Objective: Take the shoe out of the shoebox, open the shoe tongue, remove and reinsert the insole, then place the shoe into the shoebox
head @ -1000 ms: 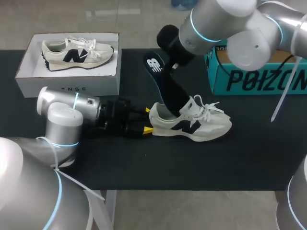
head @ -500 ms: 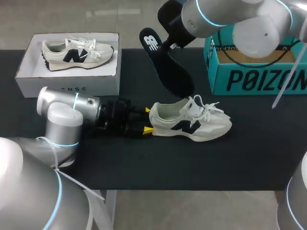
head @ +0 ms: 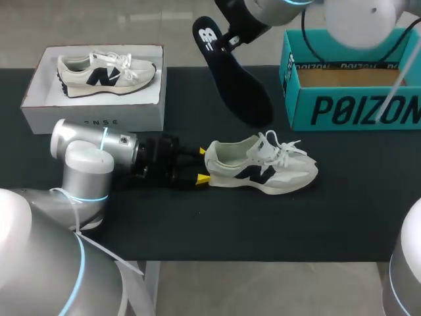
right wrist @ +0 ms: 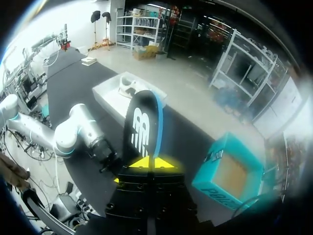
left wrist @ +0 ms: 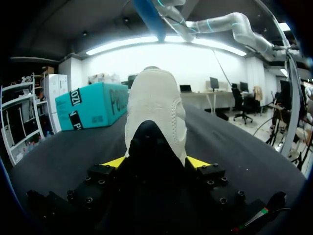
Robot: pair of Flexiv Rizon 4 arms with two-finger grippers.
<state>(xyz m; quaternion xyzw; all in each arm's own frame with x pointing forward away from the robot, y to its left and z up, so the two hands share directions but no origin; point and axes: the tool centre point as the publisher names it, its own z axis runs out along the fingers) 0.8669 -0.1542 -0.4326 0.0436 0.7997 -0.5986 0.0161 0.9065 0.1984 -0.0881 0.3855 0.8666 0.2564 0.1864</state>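
Black cloth covers the counter (head: 197, 227), and the white shoe (head: 260, 170) stands on it on its own sole. So the shoe is out of its box. That first job looks done.

At the heel of the shoe is the left claw (head: 200, 164). Its two yellow tips sit one on each side of the heel and press on it, so this claw holds the shoe in place.

Up in the air, above and behind the shoe, hangs the dark insole (head: 233, 78). The right claw (head: 230, 41) pinches it near one end, with its yellow tips close together. The insole touches nothing else. No part of it is inside the shoe, and the mouth of the shoe looks wide and pale inside. So I think the tongue is open and the insole is fully out. I cannot see the tongue well enough to be sure.

Past the toe of the shoe, on the far side, stands the teal shoebox (head: 355, 99). It is open and I see nothing in it. Past the heel of the shoe, on the far side, is a white box (head: 92, 108) with a second shoe (head: 105, 71) lying in it.

Two jobs are left, I think. The insole must go back into the shoe. Then the shoe must go into the teal shoebox.
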